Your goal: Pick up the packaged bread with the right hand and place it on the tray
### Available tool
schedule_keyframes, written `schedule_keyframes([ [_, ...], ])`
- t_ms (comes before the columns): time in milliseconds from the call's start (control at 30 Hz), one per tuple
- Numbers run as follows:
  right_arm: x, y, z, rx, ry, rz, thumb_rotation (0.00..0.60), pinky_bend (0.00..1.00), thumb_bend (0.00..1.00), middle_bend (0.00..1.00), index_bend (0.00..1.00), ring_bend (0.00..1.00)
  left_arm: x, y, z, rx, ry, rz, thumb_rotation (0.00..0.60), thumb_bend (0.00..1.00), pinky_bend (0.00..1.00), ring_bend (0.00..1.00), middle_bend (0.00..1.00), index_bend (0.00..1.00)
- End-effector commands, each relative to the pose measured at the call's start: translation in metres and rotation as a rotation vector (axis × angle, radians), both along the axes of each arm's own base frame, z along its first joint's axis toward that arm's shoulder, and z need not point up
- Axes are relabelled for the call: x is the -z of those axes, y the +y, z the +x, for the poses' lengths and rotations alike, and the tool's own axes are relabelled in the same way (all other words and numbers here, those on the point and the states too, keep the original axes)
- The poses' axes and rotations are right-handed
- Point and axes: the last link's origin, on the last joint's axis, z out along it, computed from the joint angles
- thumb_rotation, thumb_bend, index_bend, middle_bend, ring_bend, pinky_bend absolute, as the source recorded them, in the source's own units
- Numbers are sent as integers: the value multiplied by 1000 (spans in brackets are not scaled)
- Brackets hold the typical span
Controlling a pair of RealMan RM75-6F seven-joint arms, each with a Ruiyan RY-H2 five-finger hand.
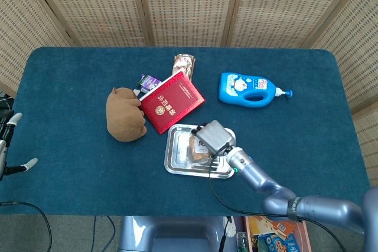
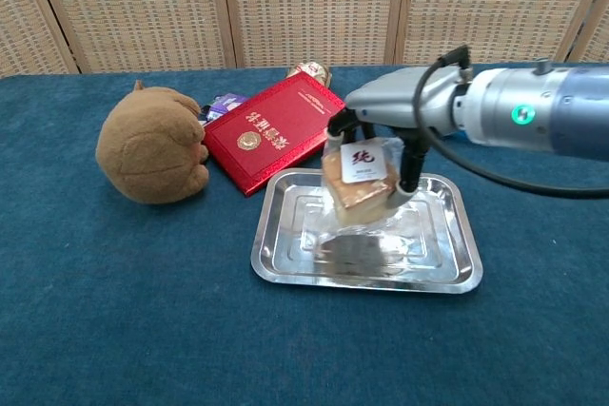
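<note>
My right hand holds the packaged bread, a tan slice in clear wrap with a white label. The packet hangs just above the middle of the metal tray, its lower wrap close to or touching the tray floor. The fingers come down on both sides of the packet from above. My left hand shows only at the far left edge of the head view, off the table, and I cannot make out its fingers well.
A red booklet lies just behind the tray, with a brown plush toy to its left. A blue bottle lies behind the right arm. Small snack packs sit behind the booklet.
</note>
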Motion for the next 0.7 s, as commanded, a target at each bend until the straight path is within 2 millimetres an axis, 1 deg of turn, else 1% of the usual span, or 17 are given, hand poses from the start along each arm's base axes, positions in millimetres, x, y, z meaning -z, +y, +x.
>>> schedule_keyframes([
  [33, 19, 6, 11, -12, 25, 24, 600, 580, 164, 512, 537, 414, -1, 1, -1, -3, -3, 0, 600, 0, 0, 0, 0, 0],
  [67, 22, 7, 11, -10, 33, 28, 600, 531, 123, 437, 488, 355, -2, 1, -1, -4, -4, 2, 600, 0, 0, 0, 0, 0],
  [100, 26, 8, 9, 9, 37, 30, 600, 469, 90, 350, 415, 278, -2, 1, -2, -5, -7, 3, 600, 0, 0, 0, 0, 0],
  [133, 27, 9, 9, 26, 35, 29, 600, 337, 41, 193, 263, 151, -3, 0, -2, -6, -9, 4, 600, 0, 0, 0, 0, 0],
  [167, 28, 10, 9, 46, 23, 27, 600, 187, 3, 70, 115, 46, -3, 0, -2, -6, -12, 5, 600, 0, 0, 0, 0, 0],
  [200, 27, 10, 11, 59, 10, 18, 600, 75, 0, 6, 24, 0, -4, 0, -2, -6, -13, 5, 600, 0, 0, 0, 0, 0],
  [267, 23, 10, 13, 54, 2, -10, 600, 2, 0, 0, 0, 0, -4, 0, -2, -5, -15, 6, 600, 0, 0, 0, 0, 0],
  [433, 1, 15, 11, 39, -21, -51, 600, 0, 0, 0, 0, 0, -4, 0, -2, -4, -18, 5, 600, 0, 0, 0, 0, 0],
  [533, -23, 22, 4, 43, -49, -75, 600, 0, 0, 0, 0, 0, -4, -1, -2, -3, -18, 4, 600, 0, 0, 0, 0, 0],
  [600, -58, 27, -15, 52, -73, -145, 600, 0, 0, 0, 0, 0, -2, -3, -2, 2, -14, -1, 600, 0, 0, 0, 0, 0],
  [700, -86, 31, -41, 45, -87, -208, 600, 0, 0, 0, 0, 0, 0, -5, -1, 11, -4, -5, 600, 0, 0, 0, 0, 0],
])
